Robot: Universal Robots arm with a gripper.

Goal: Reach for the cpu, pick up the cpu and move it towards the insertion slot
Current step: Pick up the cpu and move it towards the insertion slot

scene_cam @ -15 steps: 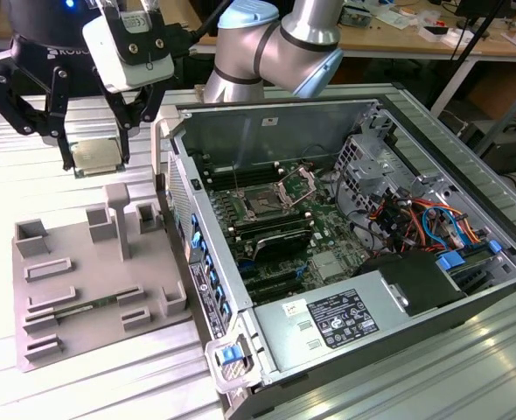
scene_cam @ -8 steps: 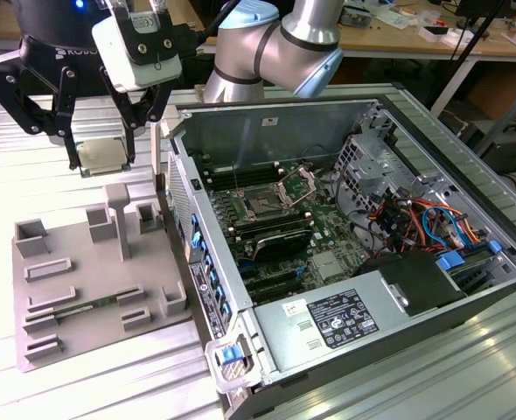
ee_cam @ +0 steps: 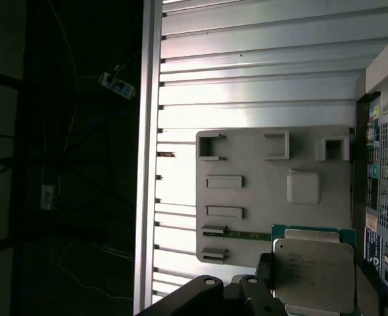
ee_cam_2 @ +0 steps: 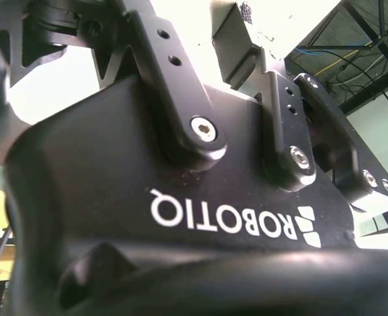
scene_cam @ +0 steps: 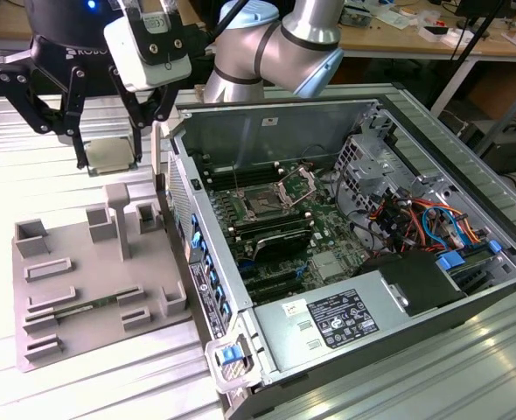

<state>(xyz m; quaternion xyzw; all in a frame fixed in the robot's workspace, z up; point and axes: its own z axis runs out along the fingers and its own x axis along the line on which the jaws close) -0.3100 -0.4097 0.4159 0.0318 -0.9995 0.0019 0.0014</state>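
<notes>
In the exterior view the cpu [scene_cam: 111, 154], a flat square chip with a silvery top, hangs in the air above the grey fixture plate [scene_cam: 83, 271]. My gripper [scene_cam: 112, 163] is shut on it, one black finger on each side. In the first wrist view the cpu [ee_cam: 312, 268] shows its metal top and greenish rim between the fingers [ee_cam: 264, 276]. The insertion slot [scene_cam: 263, 208] lies inside the open computer case, a square socket with its metal bracket [scene_cam: 298, 185] hinged up. It is well off to the exterior view's right of the cpu.
The fixture plate carries several raised holders and a post [scene_cam: 118, 219]. A case wall [scene_cam: 184, 188] stands between the gripper and the motherboard. A power supply [scene_cam: 337, 319], cables [scene_cam: 424, 219] and a drive cage [scene_cam: 367, 162] crowd the case. The second wrist view shows the gripper's black housing [ee_cam_2: 181, 197].
</notes>
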